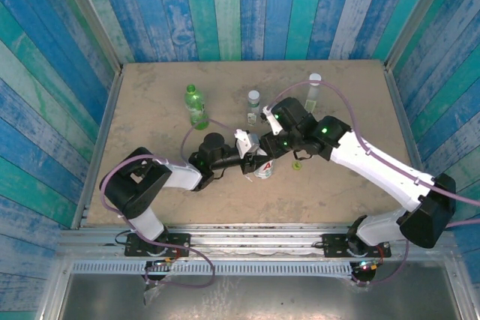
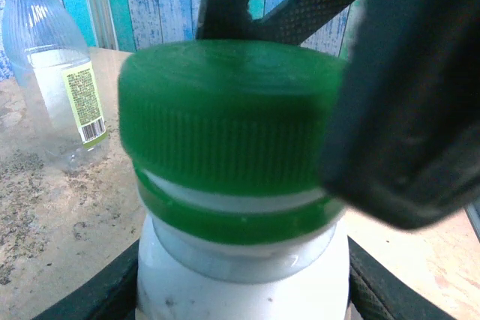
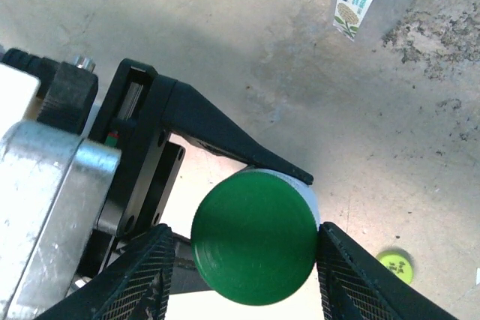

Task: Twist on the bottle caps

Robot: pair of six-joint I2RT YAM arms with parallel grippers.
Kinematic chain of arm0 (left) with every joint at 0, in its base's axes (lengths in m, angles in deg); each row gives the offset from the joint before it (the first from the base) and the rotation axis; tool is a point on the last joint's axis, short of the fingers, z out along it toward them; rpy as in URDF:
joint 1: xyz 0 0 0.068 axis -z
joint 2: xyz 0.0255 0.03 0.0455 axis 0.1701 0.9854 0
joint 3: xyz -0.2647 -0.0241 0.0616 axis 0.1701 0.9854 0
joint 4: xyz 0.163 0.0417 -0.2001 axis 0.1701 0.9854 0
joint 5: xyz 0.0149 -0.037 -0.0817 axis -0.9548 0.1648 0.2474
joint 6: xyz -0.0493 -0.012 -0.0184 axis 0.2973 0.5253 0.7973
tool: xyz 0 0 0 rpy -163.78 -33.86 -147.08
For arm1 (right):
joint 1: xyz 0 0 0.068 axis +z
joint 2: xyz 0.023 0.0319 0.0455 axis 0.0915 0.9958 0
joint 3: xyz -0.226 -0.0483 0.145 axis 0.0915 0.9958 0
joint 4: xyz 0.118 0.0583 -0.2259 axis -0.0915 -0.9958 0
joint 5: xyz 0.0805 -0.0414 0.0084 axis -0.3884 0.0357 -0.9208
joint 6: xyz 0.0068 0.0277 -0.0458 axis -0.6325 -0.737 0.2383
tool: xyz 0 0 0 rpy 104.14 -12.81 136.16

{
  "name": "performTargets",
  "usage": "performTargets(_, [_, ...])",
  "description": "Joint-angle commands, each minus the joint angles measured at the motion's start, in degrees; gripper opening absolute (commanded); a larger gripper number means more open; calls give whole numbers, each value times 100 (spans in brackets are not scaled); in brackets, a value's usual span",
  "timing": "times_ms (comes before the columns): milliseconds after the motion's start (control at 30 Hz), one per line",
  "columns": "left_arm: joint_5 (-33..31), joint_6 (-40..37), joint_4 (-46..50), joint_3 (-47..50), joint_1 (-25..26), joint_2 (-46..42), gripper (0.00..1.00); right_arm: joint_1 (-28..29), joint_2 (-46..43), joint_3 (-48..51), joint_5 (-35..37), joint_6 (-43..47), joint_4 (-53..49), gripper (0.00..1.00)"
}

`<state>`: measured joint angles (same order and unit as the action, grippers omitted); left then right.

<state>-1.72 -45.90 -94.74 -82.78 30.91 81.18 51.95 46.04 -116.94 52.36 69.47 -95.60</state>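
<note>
Blue plank walls (image 1: pixel 247 5) ring a tan table (image 3: pixel 247 50). The left gripper (image 1: pixel 253 164) clamps the white bottle (image 2: pixel 240 282) below its neck. The dark green cap (image 3: pixel 253 249) sits on that bottle, between the jaws of the right gripper (image 3: pixel 246 231); whether they pinch it is unclear. A yellow-green cap (image 3: pixel 394 263) lies on the table beyond one jaw.

Tan tabletop (image 1: pixel 150 103), dark speckled patches (image 3: pixel 439 35) on it, possibly grit or staining, blue-and-teal plank walls (image 1: pixel 247 5) on three sides, metal rail (image 1: pixel 255 236) along near edge

Both black arms reach inward and meet; the black two-finger left gripper (image 1: pixel 257 161) is clamped, the right gripper (image 3: pixel 246 236) slightly parted.
</note>
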Motion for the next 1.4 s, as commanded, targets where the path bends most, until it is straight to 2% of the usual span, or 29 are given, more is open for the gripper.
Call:
performTargets(0, [123, 7, 580, 99, 42, -204, 52, -67, 48, -118, -180, 184, 102, 49])
performTargets(133, [98, -11, 562, 100, 42, -189, 52, -206, -40, 20, -405, 208, 79, 35])
performTargets(233, [17, 19, 510, 108, 42, -191, 52, -210, -45, 98, -339, 146, 63, 32])
performTargets(300, [-45, 25, 470, 125, 43, -196, 52, -210, 13, 74, -336, 77, -21, 36])
performTargets(367, [-9, -2, 479, 143, 42, -217, 52, -204, -19, 77, -537, 182, -25, 50])
performTargets(433, [164, -54, 547, 126, 42, -217, 52, -209, -197, 176, -614, 423, 139, 57])
performTargets(600, [725, 1, 310, 220, -65, -296, 53, -432, -725, 426, -1590, 2129, 264, 64])
performTargets(733, [1101, -234, 325, 244, -77, -347, 53, -756, -1055, 779, -2776, 3752, 459, 67])
performTargets(900, [1333, -468, 392, 264, -83, -379, 54, -1120, -785, 670, -3350, 4619, 341, 66])
performTargets(1167, [1374, -517, 383, 272, -86, -370, 54, -1379, -58, 249, -3726, 5122, -259, 59])
performTargets(1367, [1365, -513, 362, 271, -83, -353, 54, -1388, 154, 166, -3705, 5134, -372, 43])
